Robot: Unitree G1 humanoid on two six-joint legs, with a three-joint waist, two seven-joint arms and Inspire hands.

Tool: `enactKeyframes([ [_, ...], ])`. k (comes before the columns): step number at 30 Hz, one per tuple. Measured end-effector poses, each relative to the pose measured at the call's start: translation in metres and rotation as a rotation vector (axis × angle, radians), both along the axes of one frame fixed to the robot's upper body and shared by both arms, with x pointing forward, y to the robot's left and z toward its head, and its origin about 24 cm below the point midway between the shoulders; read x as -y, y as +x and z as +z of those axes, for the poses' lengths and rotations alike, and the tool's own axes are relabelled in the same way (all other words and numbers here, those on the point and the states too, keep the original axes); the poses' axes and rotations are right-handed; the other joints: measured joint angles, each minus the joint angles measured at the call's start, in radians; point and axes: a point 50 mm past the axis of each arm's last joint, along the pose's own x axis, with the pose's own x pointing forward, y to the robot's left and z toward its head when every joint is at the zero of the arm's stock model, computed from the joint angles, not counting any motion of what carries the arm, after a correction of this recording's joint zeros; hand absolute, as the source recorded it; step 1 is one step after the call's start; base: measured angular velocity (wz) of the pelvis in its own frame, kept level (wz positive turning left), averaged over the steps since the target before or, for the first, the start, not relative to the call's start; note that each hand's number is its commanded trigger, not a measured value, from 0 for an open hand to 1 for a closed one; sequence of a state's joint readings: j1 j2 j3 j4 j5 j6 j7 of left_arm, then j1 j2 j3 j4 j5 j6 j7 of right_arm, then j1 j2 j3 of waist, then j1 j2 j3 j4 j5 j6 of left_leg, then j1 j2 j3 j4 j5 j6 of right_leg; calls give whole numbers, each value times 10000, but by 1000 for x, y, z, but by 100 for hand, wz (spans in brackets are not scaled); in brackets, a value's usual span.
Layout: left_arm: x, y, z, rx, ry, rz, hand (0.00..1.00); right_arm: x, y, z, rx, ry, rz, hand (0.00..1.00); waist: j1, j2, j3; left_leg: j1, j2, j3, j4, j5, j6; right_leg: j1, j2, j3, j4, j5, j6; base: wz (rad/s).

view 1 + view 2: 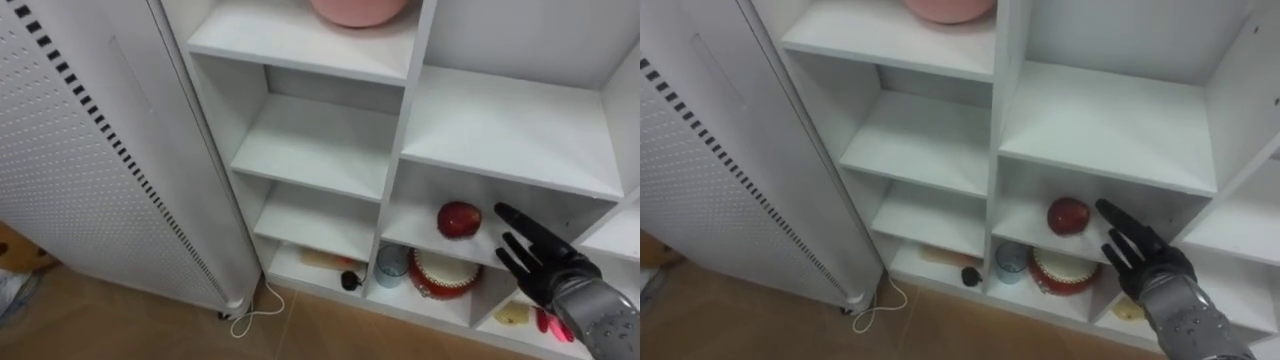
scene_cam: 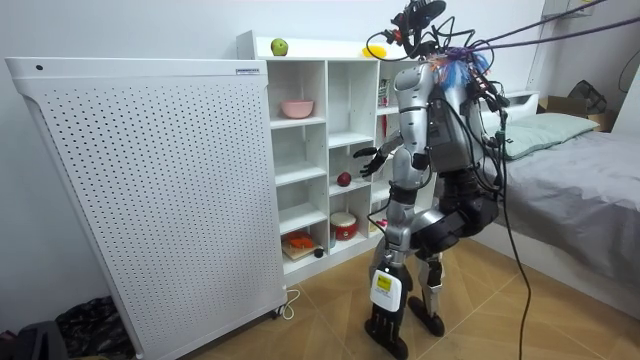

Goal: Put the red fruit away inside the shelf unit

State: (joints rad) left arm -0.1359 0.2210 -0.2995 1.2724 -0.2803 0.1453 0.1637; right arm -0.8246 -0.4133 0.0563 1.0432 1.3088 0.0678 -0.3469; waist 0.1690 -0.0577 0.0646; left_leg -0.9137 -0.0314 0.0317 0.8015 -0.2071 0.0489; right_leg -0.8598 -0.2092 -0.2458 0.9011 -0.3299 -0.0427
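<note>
- The white perforated panel [image 1: 90,170] stands tight against the closet's left side. We judge it well clear of our reach.
- The closet [image 1: 404,118] is a grid of open white compartments, and we stand close before it with knees bent, as the room view shows. If we lean further in, the forearm could knock the shelf edge above the apple.
- The red-and-white drum [image 1: 442,274] sits in the bottom compartment, directly under the apple's shelf. A fruit rolling off would likely drop past it to the floor.
- The pink bowl [image 1: 358,10] sits higher up and to the left, well apart from the hand, so we see no risk there.
- Our right hand [image 1: 535,262] is at the mouth of the apple's compartment. Its fingers [image 1: 515,218] are straight and spread, holding nothing, with the tips just beside the fruit. They do not touch it.
- The red apple [image 1: 459,219] rests on the shelf one level above the bottom. It is round and smooth, so a careless brush of the fingers could set it rolling toward the front edge.
- A green apple [image 2: 279,47] and a yellow fruit [image 2: 376,51] lie on the closet's top. Reaching that high could unsettle our balance.
- The blue cup [image 1: 391,264] stands beside the drum, out of harm's way.
- A white cord [image 1: 250,318] loops on the floor by the panel's foot and could snag a step.
</note>
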Motion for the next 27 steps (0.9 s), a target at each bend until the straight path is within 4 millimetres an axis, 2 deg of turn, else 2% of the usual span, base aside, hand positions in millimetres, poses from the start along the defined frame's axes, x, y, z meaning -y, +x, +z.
enactKeyframes([
  [4,0,-1,0,-36,-4,5,0,0,0,0,-49,-213,46,0,9,-14,-9,171,16,15,-11,-2,-3,143,5,19,-3,-2,-8,0],
  [9,0,-6,-2,-112,-12,28,0,-2,2,4,135,-213,139,0,10,-114,-58,231,26,89,-48,2,0,155,0,79,-7,5,-1,-2],
  [12,1,-4,-1,23,-59,-11,0,-4,3,7,292,-229,205,0,-5,-122,-63,297,106,76,-286,69,-7,269,76,15,-360,117,109,-6],
  [15,2,-2,-1,96,-77,-35,0,-5,3,5,284,-195,254,0,47,-123,-61,606,180,81,-674,162,-15,610,207,-54,-864,341,70,-7],
  [21,2,-9,-3,-101,-107,-41,0,4,-11,-25,-241,-691,793,0,111,17,-33,1546,204,2,-1228,166,-3,1751,388,-309,-1694,439,136,5],
  [24,2,-10,-3,-122,-307,-64,0,10,-27,-52,-924,-1269,1373,0,191,134,-28,2097,243,-47,-1596,162,-3,2356,527,-330,-2222,534,215,0],
  [26,2,-8,-3,-74,-467,-127,0,17,-49,-81,-1825,-1793,1921,0,211,375,-57,2571,233,-182,-1961,174,-14,2958,561,-545,-2747,616,254,8],
  [27,2,-8,-2,-55,-496,-145,0,19,-55,-88,-2040,-1889,2061,0,209,413,-60,2678,207,-210,-2046,178,-17,3076,559,-567,-2832,621,264,16],
])
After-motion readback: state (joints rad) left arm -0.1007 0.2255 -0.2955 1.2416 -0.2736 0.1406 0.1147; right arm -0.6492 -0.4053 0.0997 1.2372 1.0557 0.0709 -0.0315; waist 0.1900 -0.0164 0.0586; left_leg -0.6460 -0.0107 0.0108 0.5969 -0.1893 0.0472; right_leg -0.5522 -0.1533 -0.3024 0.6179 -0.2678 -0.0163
